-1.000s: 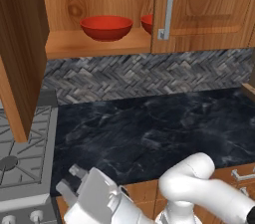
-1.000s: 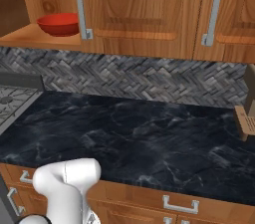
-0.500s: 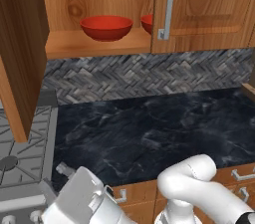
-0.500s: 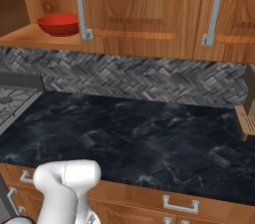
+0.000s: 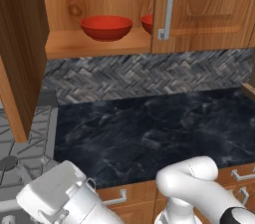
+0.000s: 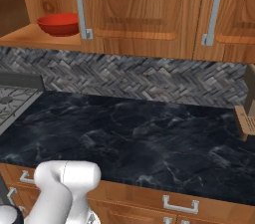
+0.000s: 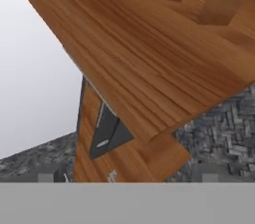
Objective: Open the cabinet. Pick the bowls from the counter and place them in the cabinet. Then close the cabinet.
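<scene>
bowls [image 5: 106, 27] sat on cabinet [image 5: 94, 44] shelf, both back from its front edge, stowed | left door [image 5: 20, 54] swung out, unclosed | counter [image 5: 164, 128] bare | gripper jaws apart, holding nothing

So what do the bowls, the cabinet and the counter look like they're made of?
Bowls: glossy plain red, possibly glazed ceramic or plastic; the sheen leaves it open. Cabinet: warm brown wood with visible grain, silver bar handle that looks metal. Counter: dark polished stone, judging by pale marbled veins.
</scene>
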Controlling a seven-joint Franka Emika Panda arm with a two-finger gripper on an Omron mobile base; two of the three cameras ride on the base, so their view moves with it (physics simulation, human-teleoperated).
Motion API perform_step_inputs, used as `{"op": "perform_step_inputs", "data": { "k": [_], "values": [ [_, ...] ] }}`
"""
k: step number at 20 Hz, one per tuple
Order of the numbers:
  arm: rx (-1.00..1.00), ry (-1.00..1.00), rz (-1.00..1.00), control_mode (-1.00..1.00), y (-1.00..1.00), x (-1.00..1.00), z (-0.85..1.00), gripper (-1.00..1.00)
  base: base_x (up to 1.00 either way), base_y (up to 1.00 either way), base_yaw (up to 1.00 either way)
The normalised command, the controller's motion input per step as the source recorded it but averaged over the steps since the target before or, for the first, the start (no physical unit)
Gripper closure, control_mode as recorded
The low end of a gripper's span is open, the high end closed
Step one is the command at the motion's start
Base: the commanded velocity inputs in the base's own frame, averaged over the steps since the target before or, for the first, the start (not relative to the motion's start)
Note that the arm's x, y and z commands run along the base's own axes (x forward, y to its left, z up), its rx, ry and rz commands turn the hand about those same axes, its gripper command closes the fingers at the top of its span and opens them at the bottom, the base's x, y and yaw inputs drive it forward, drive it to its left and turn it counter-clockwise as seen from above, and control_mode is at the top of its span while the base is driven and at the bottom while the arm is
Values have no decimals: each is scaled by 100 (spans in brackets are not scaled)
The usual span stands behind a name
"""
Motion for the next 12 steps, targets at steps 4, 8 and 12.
{"op": "perform_step_inputs", "data": {
  "k": [4,8,12],
  "values": [
    [16,20,-32,-100,58,-51,0,-100,0,0,0],
    [16,11,-29,-100,44,-55,0,-100,0,0,0],
    [13,0,-29,-100,32,-69,0,-100,0,0,0]
  ]
}}
